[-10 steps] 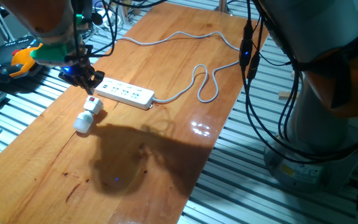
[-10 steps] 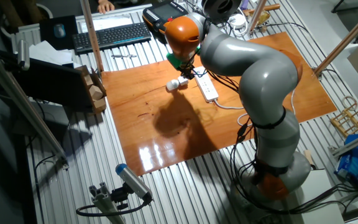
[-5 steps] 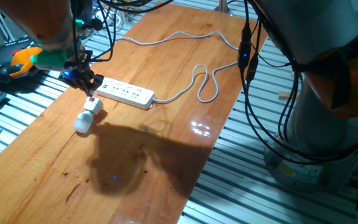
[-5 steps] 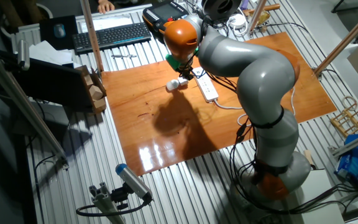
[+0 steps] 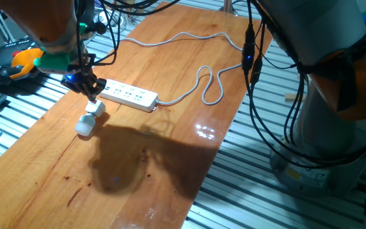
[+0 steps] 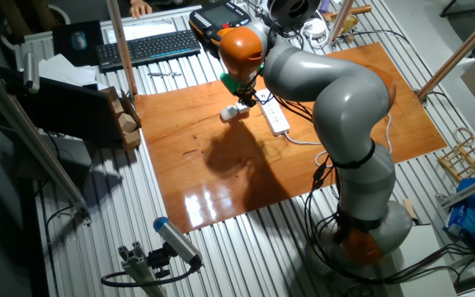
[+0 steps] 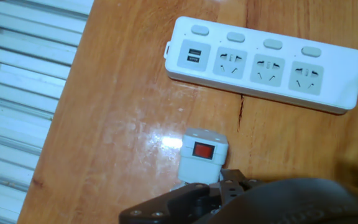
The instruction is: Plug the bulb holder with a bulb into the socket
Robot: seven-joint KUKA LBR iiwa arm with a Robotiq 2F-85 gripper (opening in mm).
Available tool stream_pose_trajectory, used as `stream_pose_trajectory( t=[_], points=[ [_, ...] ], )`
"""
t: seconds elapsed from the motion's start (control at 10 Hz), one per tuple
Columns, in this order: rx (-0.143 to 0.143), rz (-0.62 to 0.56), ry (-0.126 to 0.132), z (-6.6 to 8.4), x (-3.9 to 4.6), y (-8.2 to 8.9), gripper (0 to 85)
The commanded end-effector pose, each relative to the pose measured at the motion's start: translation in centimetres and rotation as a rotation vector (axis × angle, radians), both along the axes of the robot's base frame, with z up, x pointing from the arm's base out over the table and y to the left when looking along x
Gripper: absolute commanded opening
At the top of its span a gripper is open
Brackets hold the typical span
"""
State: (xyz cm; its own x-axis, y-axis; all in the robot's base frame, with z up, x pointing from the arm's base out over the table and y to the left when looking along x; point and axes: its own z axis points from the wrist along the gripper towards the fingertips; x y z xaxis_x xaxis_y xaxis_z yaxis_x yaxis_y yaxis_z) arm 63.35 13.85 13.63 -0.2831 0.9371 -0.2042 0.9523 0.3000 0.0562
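The bulb holder (image 5: 94,109) lies on its side on the wooden table, its round bulb (image 5: 83,127) pointing toward the table's near left edge. In the hand view its white body and red switch (image 7: 204,151) face up, and the bulb end is hidden under the dark gripper parts. The socket (image 5: 129,95) is a long white power strip lying just beyond the holder; it fills the top of the hand view (image 7: 266,61). My gripper (image 5: 91,93) hangs just above the holder's plug end. It also shows in the other fixed view (image 6: 242,92) and in the hand view (image 7: 225,190). Its jaw gap does not show.
The strip's grey cord (image 5: 202,89) loops across the table's far half. An orange and black pendant (image 5: 18,60) and a keyboard (image 6: 147,45) lie off the table's left side. Black cables (image 5: 253,70) hang from the arm over the right edge.
My gripper has come down slightly toward the bulb holder's plug end. The holder and the power strip have not moved.
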Motion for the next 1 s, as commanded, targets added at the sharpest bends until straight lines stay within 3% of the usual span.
stream_pose_trajectory(
  t=[0.0, 0.1, 0.3, 0.6, 0.7, 0.9],
  points=[
    [0.009, 0.001, 0.000, 0.01, 0.01, -0.02, 0.0],
    [0.011, -0.008, 0.006, 0.01, 0.01, -0.02, 0.0],
    [0.015, -0.023, 0.042, 0.01, 0.01, -0.02, 0.0],
    [-0.008, 0.006, 0.049, 0.01, 0.01, -0.02, 0.0],
    [-0.012, 0.007, 0.062, 0.01, 0.01, -0.02, 0.0],
    [0.025, 0.001, 0.072, 0.01, 0.01, -0.02, 0.0]
  ],
)
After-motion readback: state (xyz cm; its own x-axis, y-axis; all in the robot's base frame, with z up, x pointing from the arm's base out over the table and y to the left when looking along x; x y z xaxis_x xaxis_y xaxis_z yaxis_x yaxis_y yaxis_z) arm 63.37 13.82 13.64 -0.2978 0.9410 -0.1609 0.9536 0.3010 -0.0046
